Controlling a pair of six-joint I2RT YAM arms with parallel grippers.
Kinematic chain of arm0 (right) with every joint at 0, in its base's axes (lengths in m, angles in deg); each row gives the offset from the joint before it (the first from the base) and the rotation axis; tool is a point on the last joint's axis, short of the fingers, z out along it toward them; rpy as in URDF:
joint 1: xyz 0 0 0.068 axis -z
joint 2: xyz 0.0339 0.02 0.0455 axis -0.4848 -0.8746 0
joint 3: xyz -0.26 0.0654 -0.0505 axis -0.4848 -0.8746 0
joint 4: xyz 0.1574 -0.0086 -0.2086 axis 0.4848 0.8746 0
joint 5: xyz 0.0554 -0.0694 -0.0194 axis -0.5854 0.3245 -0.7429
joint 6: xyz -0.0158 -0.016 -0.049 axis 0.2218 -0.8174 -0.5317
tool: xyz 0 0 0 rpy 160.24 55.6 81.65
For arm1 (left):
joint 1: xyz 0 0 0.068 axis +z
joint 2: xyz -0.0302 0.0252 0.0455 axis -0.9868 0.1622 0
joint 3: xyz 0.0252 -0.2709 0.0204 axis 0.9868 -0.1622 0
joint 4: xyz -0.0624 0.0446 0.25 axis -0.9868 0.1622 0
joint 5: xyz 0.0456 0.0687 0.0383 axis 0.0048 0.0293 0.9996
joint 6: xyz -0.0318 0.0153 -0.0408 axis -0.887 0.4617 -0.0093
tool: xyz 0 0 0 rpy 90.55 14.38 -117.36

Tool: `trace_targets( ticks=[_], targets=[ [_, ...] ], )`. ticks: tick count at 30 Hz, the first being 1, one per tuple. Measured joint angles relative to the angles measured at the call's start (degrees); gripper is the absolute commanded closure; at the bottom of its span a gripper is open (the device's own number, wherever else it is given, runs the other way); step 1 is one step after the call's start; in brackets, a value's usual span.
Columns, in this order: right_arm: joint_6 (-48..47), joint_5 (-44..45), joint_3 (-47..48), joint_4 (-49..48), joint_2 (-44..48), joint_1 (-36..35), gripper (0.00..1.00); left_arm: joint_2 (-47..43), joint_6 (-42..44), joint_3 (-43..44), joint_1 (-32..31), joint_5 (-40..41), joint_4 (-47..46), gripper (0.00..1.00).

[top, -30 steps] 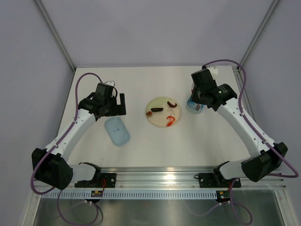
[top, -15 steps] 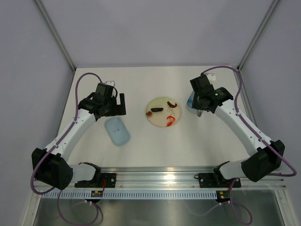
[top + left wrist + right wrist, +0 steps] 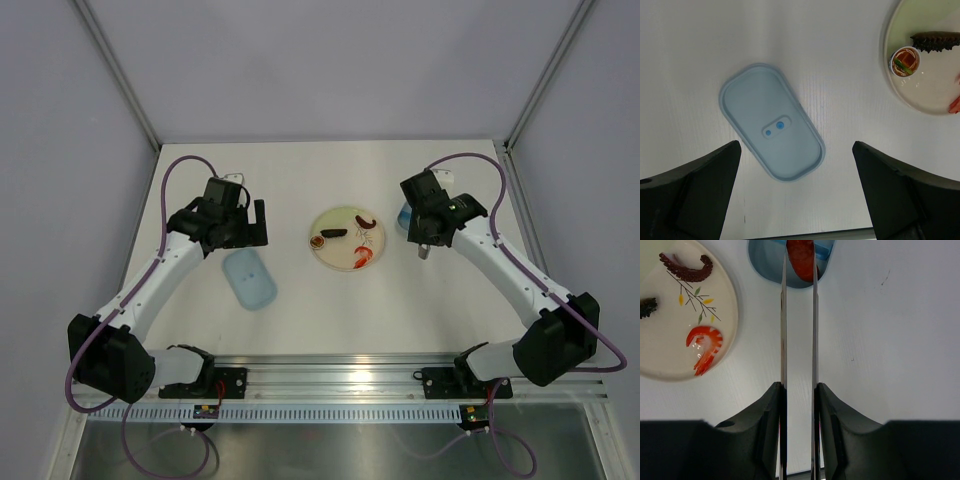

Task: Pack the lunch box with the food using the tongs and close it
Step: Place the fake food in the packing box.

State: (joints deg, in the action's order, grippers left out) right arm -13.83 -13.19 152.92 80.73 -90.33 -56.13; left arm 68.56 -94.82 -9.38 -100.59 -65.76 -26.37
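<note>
Right end effector (image 3: 799,389) clamping slim metal tongs (image 3: 784,325), left end effector (image 3: 795,146) spread wide

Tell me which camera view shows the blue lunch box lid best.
The left wrist view: the lid fills the middle of the frame, whole outline and two small blue dots at its centre plain. The top external view shows the lid whole but small. The right wrist view does not show it.

The flat plastic lid (image 3: 771,149) is pale blue with two darker blue dots. The round plate (image 3: 665,350) is pale yellow with a painted brown twig; the slim metal tongs (image 3: 783,315) are silver-grey.
</note>
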Motion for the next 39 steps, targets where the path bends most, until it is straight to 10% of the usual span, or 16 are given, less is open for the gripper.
trace_targets(
  ticks=[19,39],
  targets=[
    [-1.0,-1.9,-0.4,-1.6,-0.3,0.0,0.57,0.0,0.0,0.0,0.0,0.0,0.0,0.01],
    [-1.2,-3.9,-0.4,-2.1,-0.5,0.1,0.49,0.0,0.0,0.0,0.0,0.1,0.0,0.01]
  ],
)
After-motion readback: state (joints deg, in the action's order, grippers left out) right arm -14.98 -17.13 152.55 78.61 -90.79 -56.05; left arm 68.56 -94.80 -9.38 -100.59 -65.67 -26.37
